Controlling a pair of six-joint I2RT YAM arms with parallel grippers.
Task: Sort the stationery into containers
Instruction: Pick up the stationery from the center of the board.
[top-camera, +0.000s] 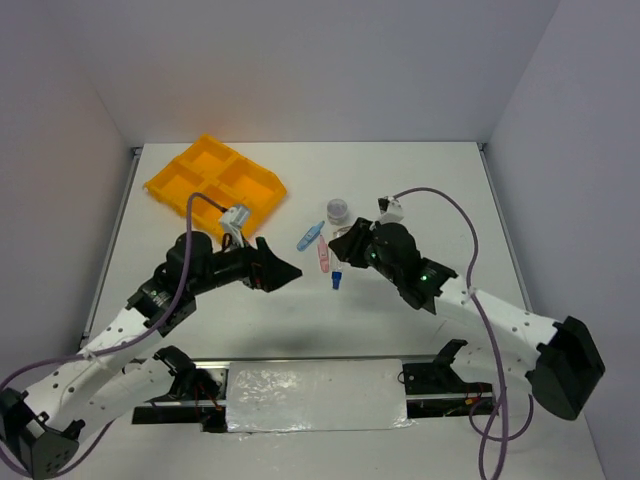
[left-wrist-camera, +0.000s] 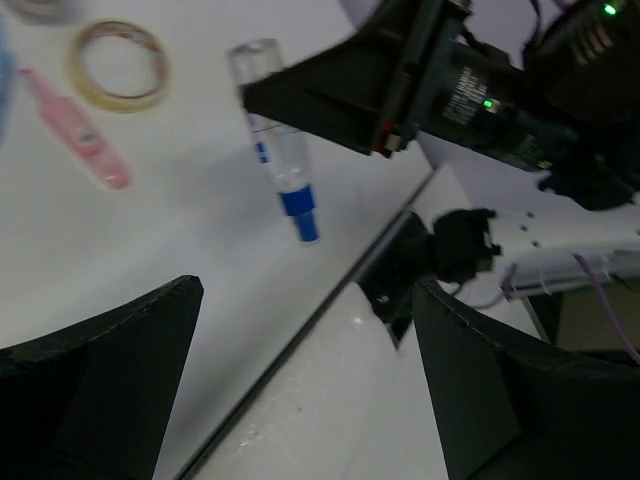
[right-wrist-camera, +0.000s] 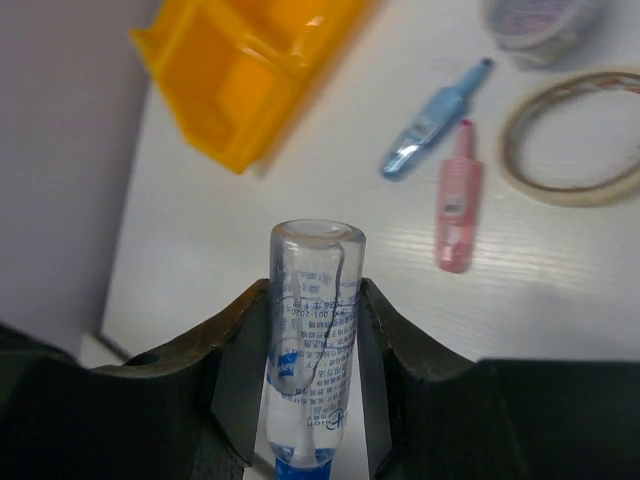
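Observation:
My right gripper (right-wrist-camera: 312, 335) is shut on the blue-and-white tube (right-wrist-camera: 310, 300), gripping its clear body; in the left wrist view the tube (left-wrist-camera: 278, 150) slants with its blue cap toward the table's near edge. Beside it lie a pink piece (right-wrist-camera: 458, 200), a light-blue piece (right-wrist-camera: 432, 120), the beige tape ring (right-wrist-camera: 570, 196) and the small jar (right-wrist-camera: 540, 25). The orange-yellow tray (top-camera: 215, 185) sits at the back left. My left gripper (top-camera: 290, 270) hangs open, holding nothing, left of the tube.
The table's near edge with a dark rail (left-wrist-camera: 300, 330) runs on the near side of my left gripper. Grey walls close in the table at the back and sides. The right arm's purple cable (top-camera: 455, 205) arcs over the table's right part.

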